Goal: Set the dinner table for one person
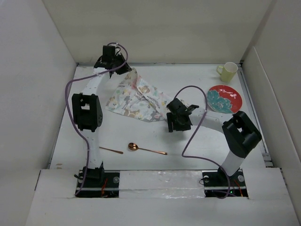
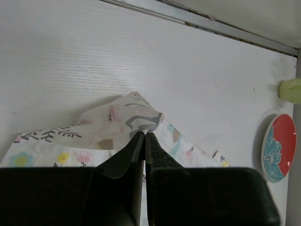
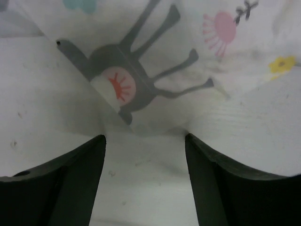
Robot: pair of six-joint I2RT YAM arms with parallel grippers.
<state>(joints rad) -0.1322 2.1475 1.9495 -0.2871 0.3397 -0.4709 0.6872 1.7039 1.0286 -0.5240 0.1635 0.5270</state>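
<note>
1. Left pincer (image 2: 144, 137) clamped tight on placemat (image 1: 136, 101) far corner, lifted near back wall (image 1: 160, 33).
2. Right pincer (image 3: 145, 141) gapes wide, holding nothing, at near cloth corner.
3. We see the table (image 1: 146, 134) walled on three sides.

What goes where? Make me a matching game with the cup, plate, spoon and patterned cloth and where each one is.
Things: 1 cup; 2 plate; 3 spoon; 4 cloth.
Places: A pinched in the left hand; B far right corner of the dinner table; C near edge, between the arms; D right side, nearer than the cup.
Pairs: 1-B, 2-D, 3-C, 4-A.
</note>
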